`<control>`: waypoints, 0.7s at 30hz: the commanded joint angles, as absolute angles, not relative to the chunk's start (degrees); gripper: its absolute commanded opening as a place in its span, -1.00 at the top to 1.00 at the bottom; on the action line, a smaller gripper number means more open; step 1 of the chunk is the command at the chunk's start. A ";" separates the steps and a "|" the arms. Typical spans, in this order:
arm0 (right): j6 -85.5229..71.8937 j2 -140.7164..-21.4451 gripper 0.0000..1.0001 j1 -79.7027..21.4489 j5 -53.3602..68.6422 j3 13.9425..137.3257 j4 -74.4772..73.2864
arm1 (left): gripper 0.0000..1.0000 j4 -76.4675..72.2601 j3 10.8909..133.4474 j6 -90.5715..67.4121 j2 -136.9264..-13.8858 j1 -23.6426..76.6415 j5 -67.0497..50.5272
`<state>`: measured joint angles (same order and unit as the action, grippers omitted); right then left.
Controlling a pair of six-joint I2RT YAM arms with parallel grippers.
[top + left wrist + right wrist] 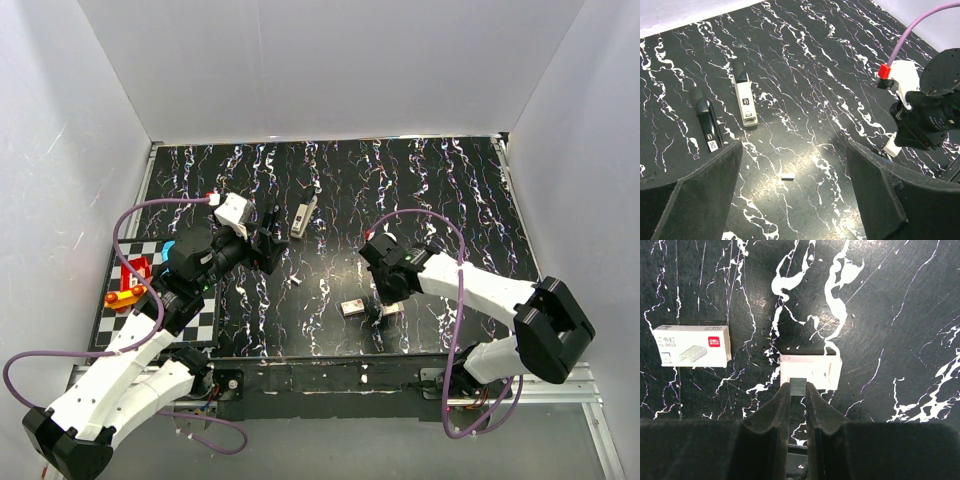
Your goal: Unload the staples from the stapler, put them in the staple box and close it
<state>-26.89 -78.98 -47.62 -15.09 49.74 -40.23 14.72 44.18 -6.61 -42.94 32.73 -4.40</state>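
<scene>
Two slim staplers lie side by side at the back of the table. One is dark with a white label [705, 121]. The other is silvery-white with a dark end [744, 97], and it also shows in the top view [302, 215]. My left gripper [795, 150] is open and empty, just near of them over bare table [268, 243]. My right gripper [798, 390] is shut on a short grey strip of staples [798, 385]. It holds the strip at the near edge of a small white open tray [812, 369], which sits at front centre in the top view [385, 312].
A white staple box with a red label [691, 345] lies left of the tray, also in the top view [352, 307]. A tiny loose staple piece [787, 176] lies on the table, well below my left fingers. A checkered board with red and orange toys [130, 282] sits at the left edge. White walls enclose the table.
</scene>
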 commanded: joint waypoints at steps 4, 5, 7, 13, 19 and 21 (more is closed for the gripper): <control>-28.13 -79.80 0.59 -47.29 -15.65 49.57 -38.85 | -0.68 15.12 44.03 -6.24 -42.98 32.61 -3.69; -28.21 -79.89 0.59 -47.37 -15.82 49.48 -38.93 | -0.68 15.12 44.03 -6.24 -42.89 32.61 -3.69; -28.30 -80.16 0.59 -47.37 -15.91 49.13 -38.76 | -0.69 15.12 44.03 -6.24 -42.89 32.61 -3.78; -28.83 -80.86 0.58 -47.37 -15.73 48.43 -38.06 | -0.69 15.12 43.86 -6.24 -42.80 32.61 -3.78; -28.83 -81.82 0.58 -47.37 -15.56 48.16 -37.44 | -0.69 15.12 43.95 -6.15 -42.80 32.61 -3.87; -28.83 -82.09 0.58 -47.37 -15.47 47.99 -37.00 | -0.70 15.12 43.94 -6.15 -42.80 32.61 -3.87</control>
